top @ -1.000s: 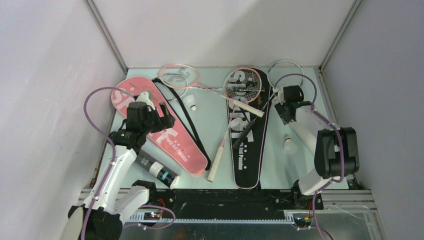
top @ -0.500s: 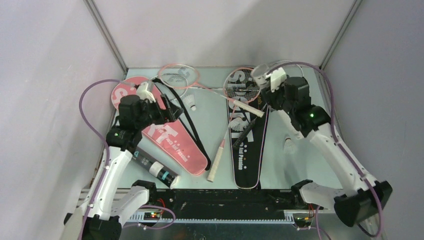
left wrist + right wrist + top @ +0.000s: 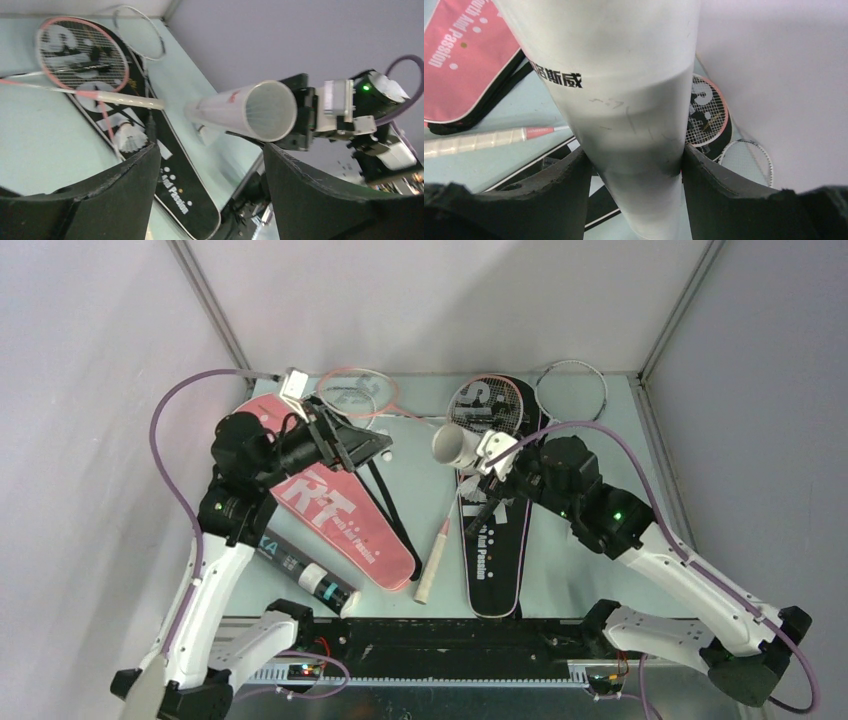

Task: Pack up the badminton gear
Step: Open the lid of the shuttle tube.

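Observation:
My right gripper [image 3: 492,455] is shut on a white shuttle tube [image 3: 455,447] and holds it in the air over the table's middle, open mouth to the left. In the right wrist view the tube [image 3: 624,90] fills the gap between the fingers of my gripper [image 3: 634,162]. My left gripper [image 3: 368,445] is open and empty, raised, facing the tube's mouth. It also shows in the left wrist view [image 3: 210,150], with the tube [image 3: 245,110] just beyond. A shuttlecock [image 3: 129,137] lies by the black SPORT cover [image 3: 495,550]. The pink cover [image 3: 335,515] lies at the left.
A pink racket [image 3: 487,405] lies across the black cover, its handle [image 3: 430,565] toward the front. A second pink racket head [image 3: 352,390] and a white racket head [image 3: 572,388] lie at the back. A black tube [image 3: 305,575] lies front left. Walls close three sides.
My right arm has swung left and forward with the white tube, lifting it over the middle. My left gripper has risen and moved right, off the pink cover, toward the tube's mouth.

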Action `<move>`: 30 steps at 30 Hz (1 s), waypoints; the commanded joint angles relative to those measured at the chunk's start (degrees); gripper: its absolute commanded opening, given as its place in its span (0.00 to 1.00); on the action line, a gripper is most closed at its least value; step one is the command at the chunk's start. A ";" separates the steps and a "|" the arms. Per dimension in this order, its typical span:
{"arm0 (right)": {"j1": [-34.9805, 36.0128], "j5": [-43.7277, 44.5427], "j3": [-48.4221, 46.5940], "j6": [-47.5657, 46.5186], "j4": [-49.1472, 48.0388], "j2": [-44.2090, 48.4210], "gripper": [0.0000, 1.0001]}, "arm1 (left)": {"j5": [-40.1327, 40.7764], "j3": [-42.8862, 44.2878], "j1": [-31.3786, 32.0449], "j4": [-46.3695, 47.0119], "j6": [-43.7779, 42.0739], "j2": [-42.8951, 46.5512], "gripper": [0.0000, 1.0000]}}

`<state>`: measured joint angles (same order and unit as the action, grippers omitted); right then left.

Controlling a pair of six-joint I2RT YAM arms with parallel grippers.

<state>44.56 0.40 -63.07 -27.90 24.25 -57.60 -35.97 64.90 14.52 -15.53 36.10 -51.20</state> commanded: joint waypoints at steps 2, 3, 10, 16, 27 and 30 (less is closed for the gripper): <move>3.87 6.36 0.47 -7.02 -5.63 1.87 0.50 | -4.94 4.13 5.64 1.56 -0.13 -2.87 0.79; 4.49 6.89 0.53 -7.14 -5.67 1.88 0.50 | -4.22 4.42 7.81 0.70 -1.51 -3.17 0.79; 5.66 6.61 0.52 -7.05 -4.18 2.09 0.50 | 2.70 6.67 13.27 -3.47 -4.42 -8.48 0.67; 5.91 6.59 1.18 -7.18 -4.09 2.33 0.50 | 4.08 7.33 13.79 -3.47 -3.78 -11.61 0.59; 5.98 6.11 1.87 -7.17 -5.35 1.18 0.50 | 5.54 7.33 16.38 -3.39 -4.15 -14.48 0.45; 5.93 6.24 2.43 -7.25 -5.72 1.21 0.50 | 5.96 7.42 16.66 -3.97 -4.33 -14.62 0.31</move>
<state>50.06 7.11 -60.23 -34.06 24.45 -56.99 -31.44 70.06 30.22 -19.46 32.95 -65.23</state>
